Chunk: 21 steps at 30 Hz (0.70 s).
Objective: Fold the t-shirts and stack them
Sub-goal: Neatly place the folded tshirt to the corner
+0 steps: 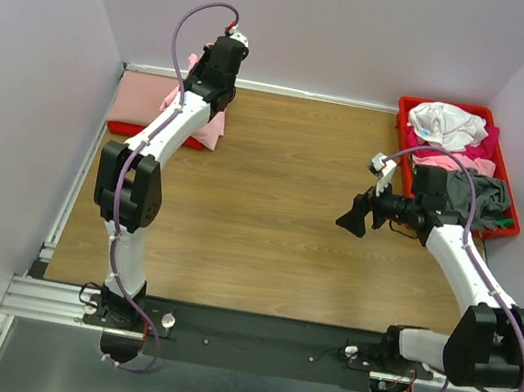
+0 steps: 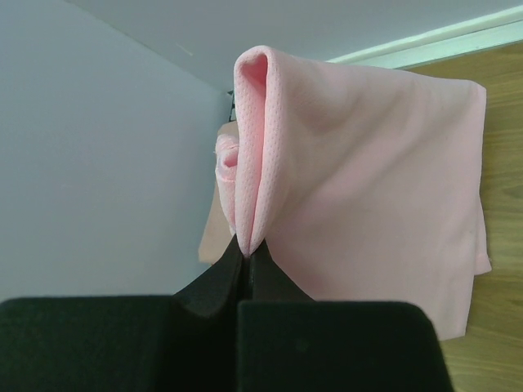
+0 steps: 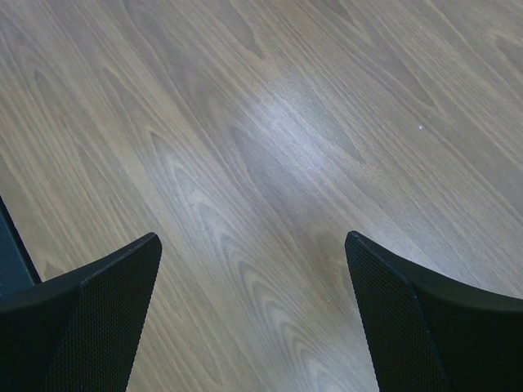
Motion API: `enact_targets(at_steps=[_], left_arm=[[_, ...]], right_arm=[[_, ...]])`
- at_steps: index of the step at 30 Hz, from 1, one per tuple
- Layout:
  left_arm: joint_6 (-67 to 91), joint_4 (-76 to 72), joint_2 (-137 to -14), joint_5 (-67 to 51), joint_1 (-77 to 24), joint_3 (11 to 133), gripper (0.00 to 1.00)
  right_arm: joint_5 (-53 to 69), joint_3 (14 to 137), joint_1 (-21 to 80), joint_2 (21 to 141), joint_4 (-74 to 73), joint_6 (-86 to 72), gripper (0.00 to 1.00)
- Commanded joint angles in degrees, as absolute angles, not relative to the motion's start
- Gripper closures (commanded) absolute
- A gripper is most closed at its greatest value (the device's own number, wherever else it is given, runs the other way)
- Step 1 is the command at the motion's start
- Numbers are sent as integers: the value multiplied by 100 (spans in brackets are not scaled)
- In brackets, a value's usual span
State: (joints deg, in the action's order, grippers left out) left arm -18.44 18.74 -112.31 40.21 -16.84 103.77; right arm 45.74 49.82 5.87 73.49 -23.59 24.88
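My left gripper [image 2: 245,249] is shut on a raised fold of the light pink t-shirt [image 2: 368,188], which hangs from the jaws over the table's far left corner. From above, the left gripper [image 1: 206,80] stands over that pink t-shirt [image 1: 210,131], next to a folded salmon t-shirt [image 1: 143,96] lying on a red one [image 1: 124,128]. More t-shirts fill the red tray [image 1: 451,105]: a white one [image 1: 447,125], a magenta one [image 1: 471,150] and a grey one [image 1: 475,198]. My right gripper [image 1: 351,220] hovers open over bare wood, and the right wrist view shows nothing between the right gripper's [image 3: 253,269] fingers.
The wooden table [image 1: 275,178] lies between the two arms. Pale walls close in the back and both sides, the left one close to the folded pile. The red tray sits at the far right corner, behind my right arm.
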Motion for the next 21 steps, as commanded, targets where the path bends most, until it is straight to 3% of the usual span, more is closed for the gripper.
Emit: enact_targets(at_steps=[1, 21], left_arm=[[-2021, 1652, -11118, 4245, -1644, 10582, 100], [-2092, 1617, -10661, 4307, -1635, 10459, 100]], right_arm=[[4693, 5019, 545, 7383, -2399, 2461, 0], [4711, 5019, 545, 7383, -2408, 2470, 0]])
